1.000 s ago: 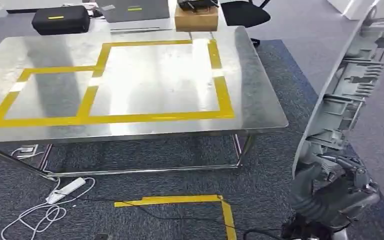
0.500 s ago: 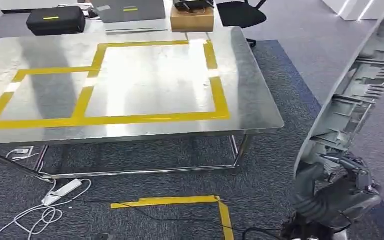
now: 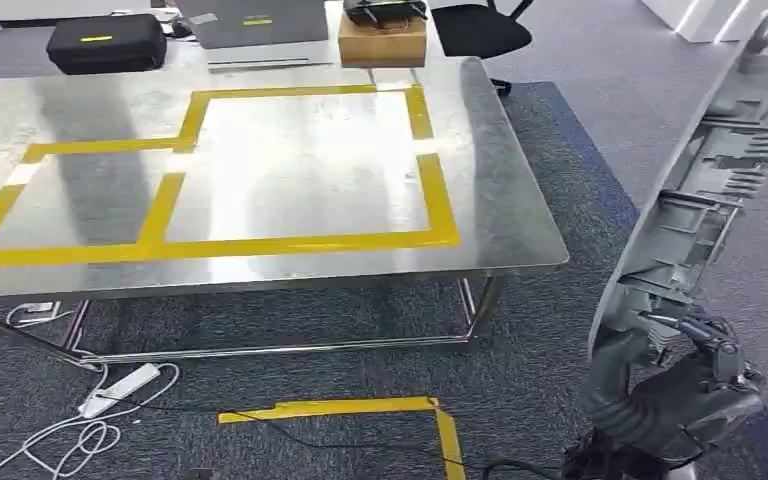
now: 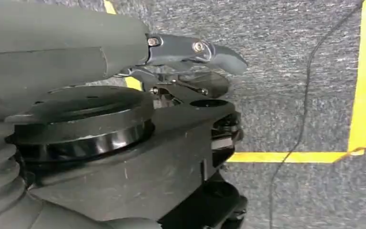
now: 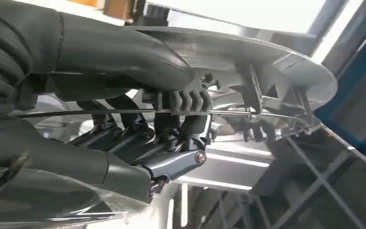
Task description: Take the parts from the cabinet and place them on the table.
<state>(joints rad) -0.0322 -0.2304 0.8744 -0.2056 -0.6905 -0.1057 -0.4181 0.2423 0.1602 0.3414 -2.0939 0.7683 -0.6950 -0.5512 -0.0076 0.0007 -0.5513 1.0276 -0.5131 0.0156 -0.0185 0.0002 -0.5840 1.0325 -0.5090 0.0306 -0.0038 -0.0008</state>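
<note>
Part (image 3: 705, 190) gripped at its lower end by right robot hand (image 3: 685, 375), upright, right of surface (image 3: 520, 225) | view shifted slightly (camera moved, not part) | carry ongoing, placing not yet begun.

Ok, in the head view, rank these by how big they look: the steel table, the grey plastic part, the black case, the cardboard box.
1. steel table
2. grey plastic part, though nearer the camera
3. black case
4. cardboard box, close to the case in size
</note>
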